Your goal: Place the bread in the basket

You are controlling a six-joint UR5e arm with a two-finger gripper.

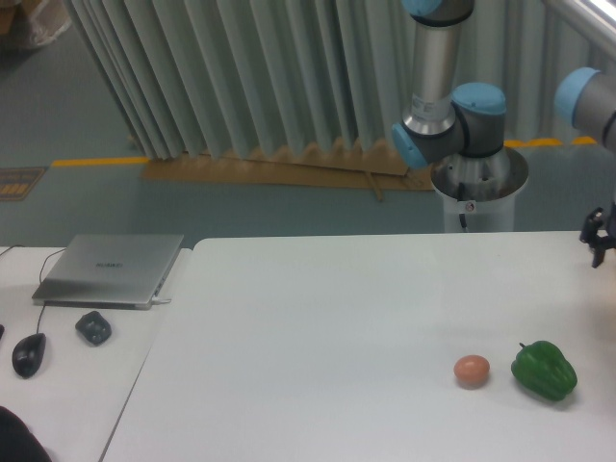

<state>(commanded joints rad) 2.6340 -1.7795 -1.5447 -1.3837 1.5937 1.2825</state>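
gripper [598, 234]: at the right edge, mostly cut off, jaw state unclear
pepper [545, 371]: just right of the egg-like ball [472, 370]

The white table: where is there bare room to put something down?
The white table is bare from its left edge across to the egg-like ball. It is busier near the green pepper and on the side table with the laptop.

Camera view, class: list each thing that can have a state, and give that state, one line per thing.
Silver laptop: lid closed, flat on the left table.
Black computer mouse: resting on the left table.
Green bell pepper: lying on the white table.
Round pinkish-brown ball: beside the pepper, apart from it.
Black end effector: at the right edge, largely cut off; open or shut unclear.
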